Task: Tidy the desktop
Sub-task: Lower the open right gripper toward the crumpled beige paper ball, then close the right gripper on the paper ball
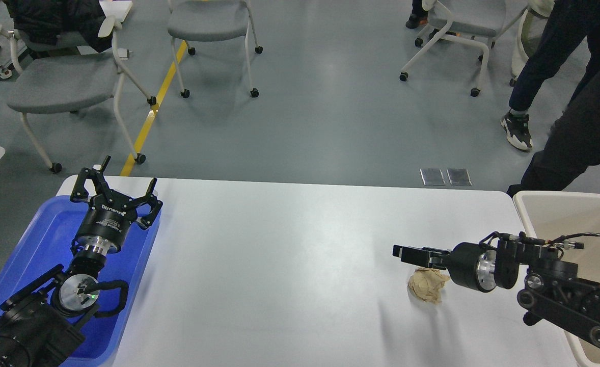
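The white desktop (279, 265) fills the lower part of the head view. A crumpled tan paper ball (425, 288) lies on it at the right. My right gripper (407, 252) reaches in from the right, low, just over the ball's far top edge. It is seen side-on and its fingers overlap, so I cannot tell whether it is open. My left gripper (116, 189) is open and empty, held above the far end of the blue tray (35, 239).
A deep beige bin (554, 211) stands at the table's right end, under my right arm. The blue tray lies at the left end. Grey wheeled chairs (60, 81) and a person's legs (575, 127) are on the floor beyond the table.
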Robot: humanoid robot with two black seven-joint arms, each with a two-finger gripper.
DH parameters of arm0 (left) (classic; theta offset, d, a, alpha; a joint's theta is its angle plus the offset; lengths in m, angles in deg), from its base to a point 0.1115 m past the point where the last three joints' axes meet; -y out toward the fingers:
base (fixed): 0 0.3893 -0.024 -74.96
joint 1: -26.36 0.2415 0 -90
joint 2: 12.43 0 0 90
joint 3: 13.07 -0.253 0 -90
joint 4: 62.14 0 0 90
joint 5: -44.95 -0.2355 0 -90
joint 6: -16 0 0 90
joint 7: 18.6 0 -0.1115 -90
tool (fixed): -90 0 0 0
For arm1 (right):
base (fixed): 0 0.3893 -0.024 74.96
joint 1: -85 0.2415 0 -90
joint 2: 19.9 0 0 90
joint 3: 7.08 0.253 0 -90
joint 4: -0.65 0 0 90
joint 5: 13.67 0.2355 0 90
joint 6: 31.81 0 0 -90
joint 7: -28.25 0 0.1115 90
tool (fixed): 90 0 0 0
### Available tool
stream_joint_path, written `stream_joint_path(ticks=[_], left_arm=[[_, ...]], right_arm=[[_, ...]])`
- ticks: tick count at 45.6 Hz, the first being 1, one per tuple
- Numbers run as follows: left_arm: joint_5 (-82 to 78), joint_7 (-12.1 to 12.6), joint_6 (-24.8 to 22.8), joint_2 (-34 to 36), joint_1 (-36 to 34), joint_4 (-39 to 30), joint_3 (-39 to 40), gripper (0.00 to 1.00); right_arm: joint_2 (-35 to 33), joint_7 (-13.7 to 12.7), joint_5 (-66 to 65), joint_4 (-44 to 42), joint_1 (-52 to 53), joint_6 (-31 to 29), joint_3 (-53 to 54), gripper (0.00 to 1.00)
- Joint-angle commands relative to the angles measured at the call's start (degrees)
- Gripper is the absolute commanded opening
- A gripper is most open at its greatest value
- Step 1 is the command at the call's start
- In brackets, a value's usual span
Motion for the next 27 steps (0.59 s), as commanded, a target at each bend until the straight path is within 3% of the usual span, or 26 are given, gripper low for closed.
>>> stream_joint_path(ticks=[1,27], left_arm=[[0.00,0.00,-0.02,0.00,0.00,0.00,0.00,1.00],[0.00,0.00,-0.02,0.00,0.00,0.00,0.00,1.00]], right_arm=[[2.31,0.29,-3.85,-4.55,-0.94,1.88,-1.22,1.00],[4.33,0.56,-8.25,-7.37,-3.31,3.47,-1.93,1.00]])
